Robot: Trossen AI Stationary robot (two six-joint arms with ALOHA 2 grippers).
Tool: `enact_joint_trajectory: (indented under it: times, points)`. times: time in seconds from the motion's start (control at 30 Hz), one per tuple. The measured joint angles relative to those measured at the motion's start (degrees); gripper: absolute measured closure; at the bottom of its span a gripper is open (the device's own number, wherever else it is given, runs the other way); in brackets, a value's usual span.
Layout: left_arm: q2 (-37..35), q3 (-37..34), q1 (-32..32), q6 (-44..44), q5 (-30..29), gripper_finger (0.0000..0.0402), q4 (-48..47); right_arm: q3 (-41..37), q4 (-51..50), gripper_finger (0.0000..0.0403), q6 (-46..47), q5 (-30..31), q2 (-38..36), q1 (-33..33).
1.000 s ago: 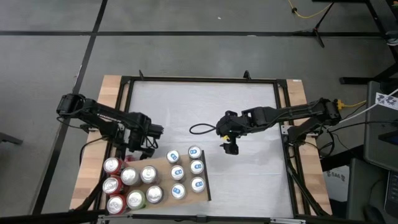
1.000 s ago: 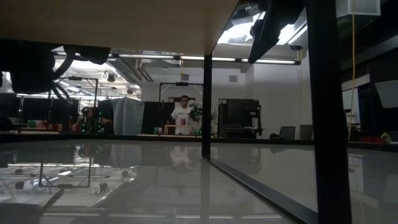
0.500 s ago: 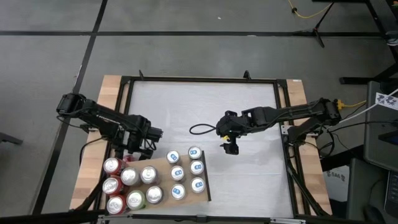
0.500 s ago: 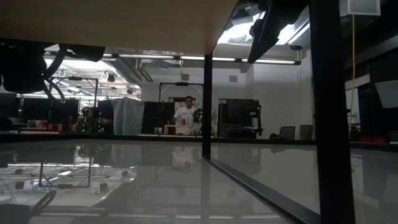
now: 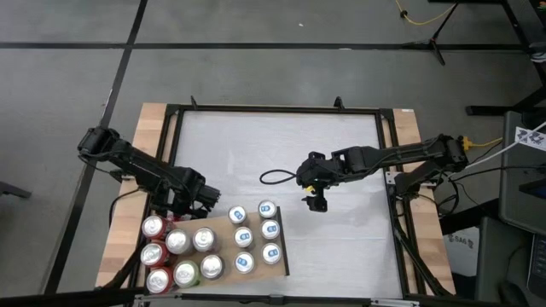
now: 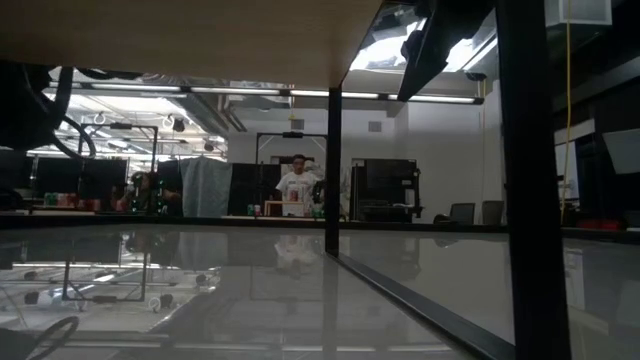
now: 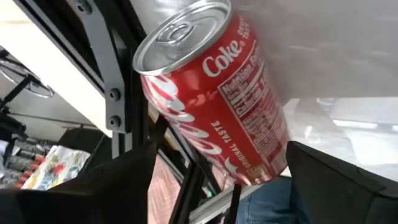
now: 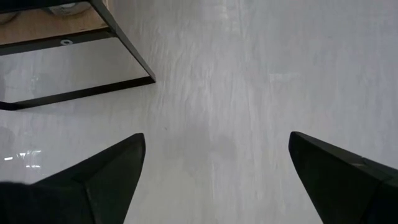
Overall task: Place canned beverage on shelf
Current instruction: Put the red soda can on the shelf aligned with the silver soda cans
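Overhead, a white table (image 5: 341,162) is seen on a grey floor, with the shelf (image 5: 223,223) at its near-left corner, crowded with upright cans. Across the low view, a glossy surface and a dim workshop with a standing person (image 6: 297,186) are shown. Only in the left wrist view is a red Coke can (image 7: 214,93) revealed, clasped between the left gripper (image 5: 189,198) fingers, just behind the shelf's rear edge. The right gripper (image 8: 214,165), spread wide and empty, is held over bare table right of the shelf.
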Motion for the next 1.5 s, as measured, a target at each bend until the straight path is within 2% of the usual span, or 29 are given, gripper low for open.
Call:
enact_joint_trajectory:
  times: [0.23,0.67,0.87,1.23,1.5]
  points:
    - [0.0,0.0,-3.0,-5.2,-3.4,0.0049,4.9,0.0,0.0,0.0017,0.0,0.0,0.0,0.0]
    - [0.0,0.0,-7.4,-11.8,-10.4,0.0049,5.3,0.0,0.0,0.0017,0.1,0.0,0.0,0.0]
    - [0.0,0.0,-8.7,-12.0,-16.3,0.0049,6.5,0.0,-0.1,0.0017,0.1,0.0,0.0,0.0]
    - [0.0,0.0,-12.0,-11.9,-18.5,0.0049,10.6,0.0,-0.1,0.0017,0.1,0.0,0.0,0.0]
    - [0.1,0.0,-15.7,-11.7,-26.4,0.0049,12.3,0.0,-0.2,0.0017,0.0,0.0,0.0,0.0]
